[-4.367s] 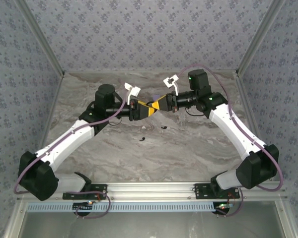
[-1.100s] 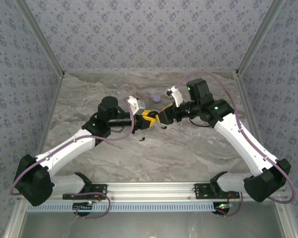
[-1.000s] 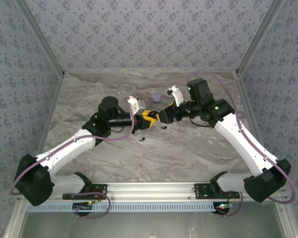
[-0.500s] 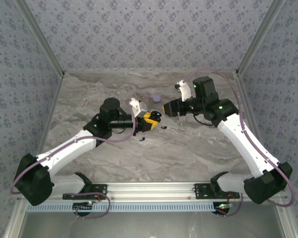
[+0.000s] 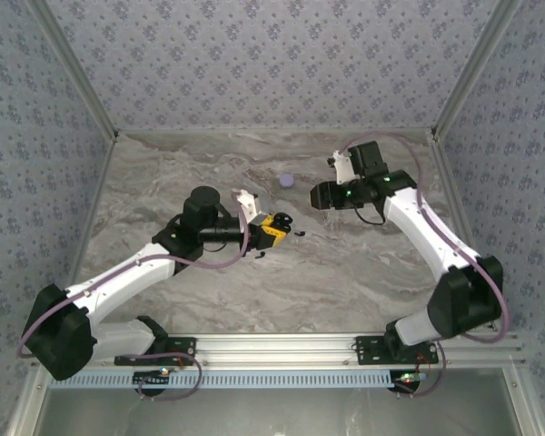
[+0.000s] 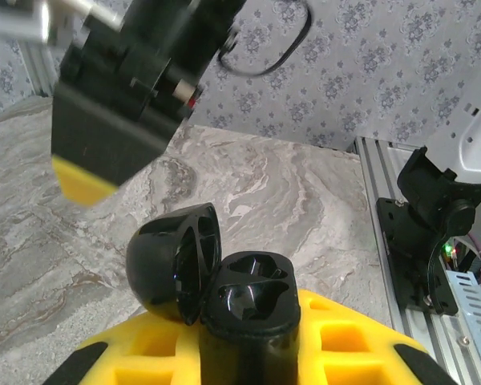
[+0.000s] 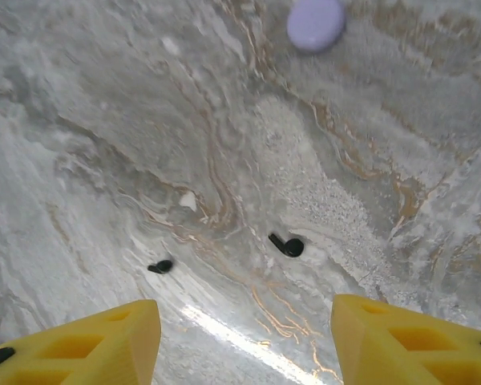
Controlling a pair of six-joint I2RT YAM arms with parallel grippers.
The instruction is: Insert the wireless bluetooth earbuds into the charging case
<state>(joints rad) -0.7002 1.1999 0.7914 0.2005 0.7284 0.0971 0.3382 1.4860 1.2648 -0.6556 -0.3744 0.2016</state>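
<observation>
The patterned side wall [image 5: 36,154] is bounding the marble-veined tabletop [image 5: 136,182] on the left, and bare surface is lying open between that wall and the left arm. The left gripper [image 5: 272,224] is sitting near the table's centre, clenched on the black charging case [image 6: 224,293]. The glossy, rounded case is standing between the yellow pads with its lid hinged open and two wells showing. One black earbud [image 5: 262,255] is lying on the marble just on the near side of that gripper, and a second black earbud [image 5: 302,233] is lying just to its right. A smooth oval lavender case [image 5: 287,181] is resting farther back. The right gripper [image 5: 314,194] is hovering to the right of it, its yellow fingers spread and holding nothing, above open marble.
</observation>
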